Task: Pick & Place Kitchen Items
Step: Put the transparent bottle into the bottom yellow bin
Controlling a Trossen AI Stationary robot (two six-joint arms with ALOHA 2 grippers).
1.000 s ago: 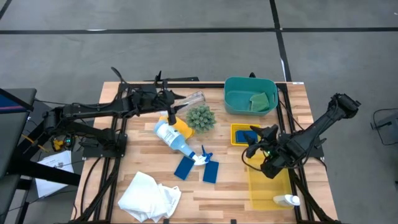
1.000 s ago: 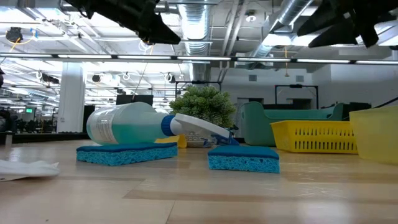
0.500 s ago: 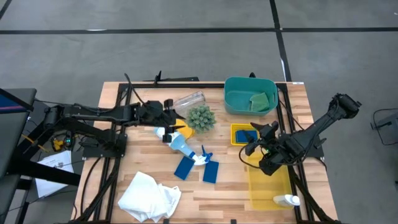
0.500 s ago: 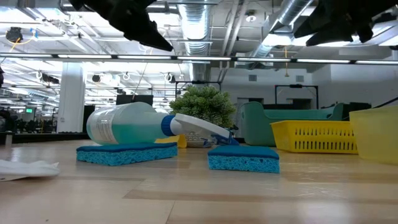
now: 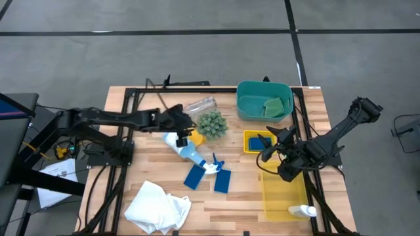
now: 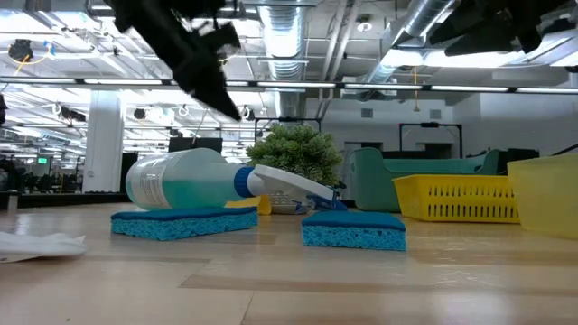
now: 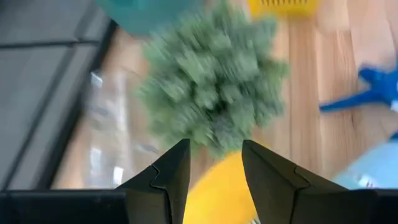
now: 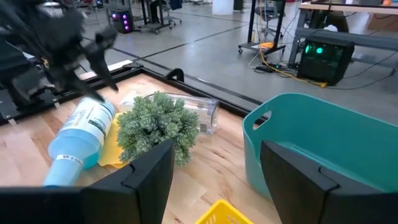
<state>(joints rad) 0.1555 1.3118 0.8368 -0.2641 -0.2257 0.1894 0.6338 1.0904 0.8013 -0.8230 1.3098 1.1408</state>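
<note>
Left gripper, fingers parted and empty, hovers over the yellow sponge mid-worktop, wedged between spray bottle and plant ball; descending could nudge either. Right gripper waits released.

Both arms are dark, near-black machines of slim tubular links joined by bulkier rounded joint housings, and thin black cables loop loosely along each one. The left arm shows a long straight link ending in a knobbly wrist cluster. The right arm carries a blocky housing at its outer joint, and a small green light glows near its wrist. The fingers of the left arm are matte black, flat-faced wedges with angular stepped edges. The fingers of the right arm look alike, broad and dark with chamfered corners.
</note>
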